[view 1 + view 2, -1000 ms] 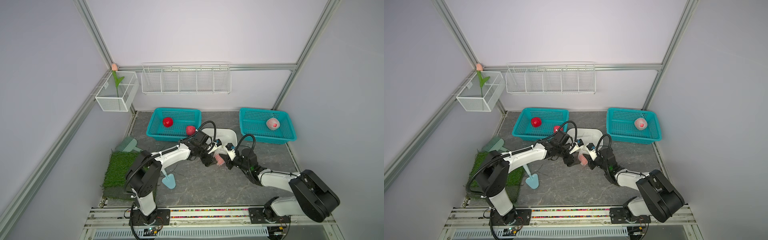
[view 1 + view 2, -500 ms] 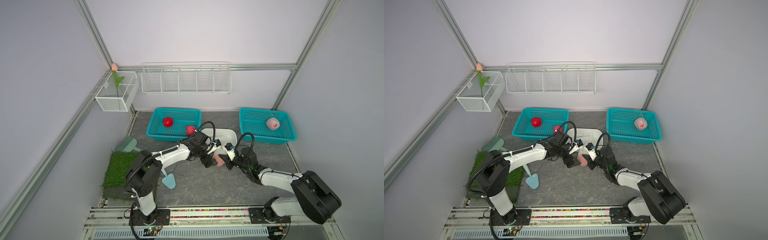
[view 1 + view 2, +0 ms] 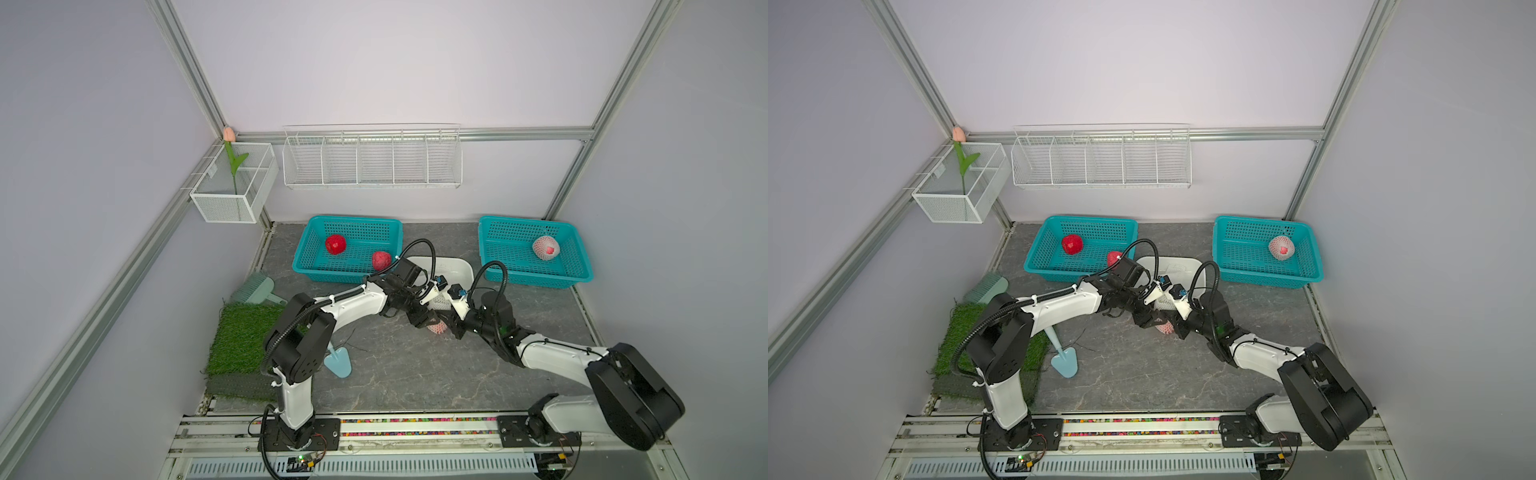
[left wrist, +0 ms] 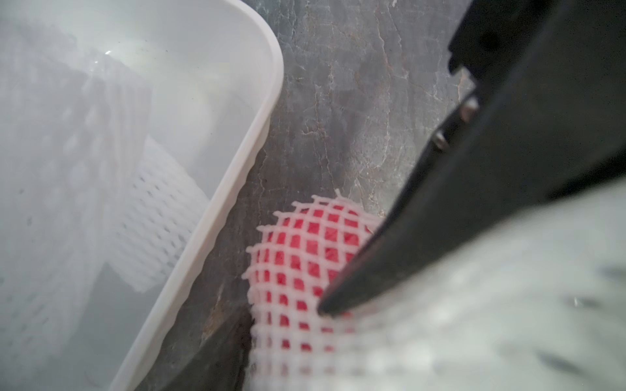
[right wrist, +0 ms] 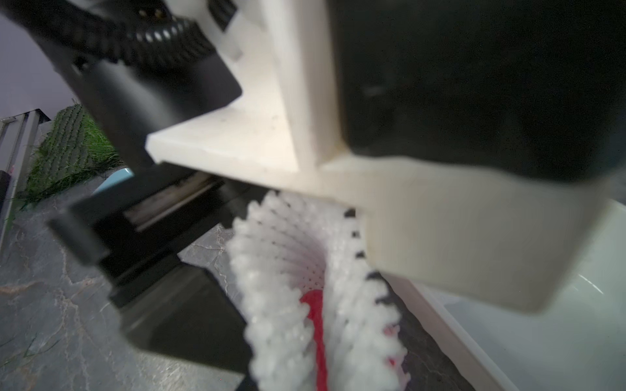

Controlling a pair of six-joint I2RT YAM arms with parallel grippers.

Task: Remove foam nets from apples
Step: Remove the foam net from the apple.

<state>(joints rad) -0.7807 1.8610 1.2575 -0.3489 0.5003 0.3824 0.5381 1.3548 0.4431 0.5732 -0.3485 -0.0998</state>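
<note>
A foam net wrapped round an apple (image 3: 436, 329) (image 3: 1165, 328) lies on the grey floor just in front of the white tub (image 3: 465, 266). My left gripper (image 3: 428, 323) and right gripper (image 3: 451, 328) meet at it from either side. In the left wrist view the right gripper's black finger (image 4: 389, 250) lies on the net (image 4: 298, 257). The right wrist view looks into the net's open end (image 5: 288, 270), where a red strip of apple (image 5: 315, 311) shows. Neither gripper's jaws show plainly. Two bare apples (image 3: 336, 244) (image 3: 381, 260) sit in the left teal basket. Another netted apple (image 3: 545, 247) is in the right basket.
Loose foam nets (image 4: 162, 230) lie in the tub. Teal baskets (image 3: 307, 266) (image 3: 582, 274) stand at the back. A green grass mat (image 3: 241, 336), a pale brush (image 3: 255, 289) and a blue scoop (image 3: 338, 361) lie at the left. White wire racks (image 3: 372, 158) hang on the wall.
Both grippers stay at the netted apple. The right gripper has shifted slightly toward the left one. Nothing in the baskets has moved.
</note>
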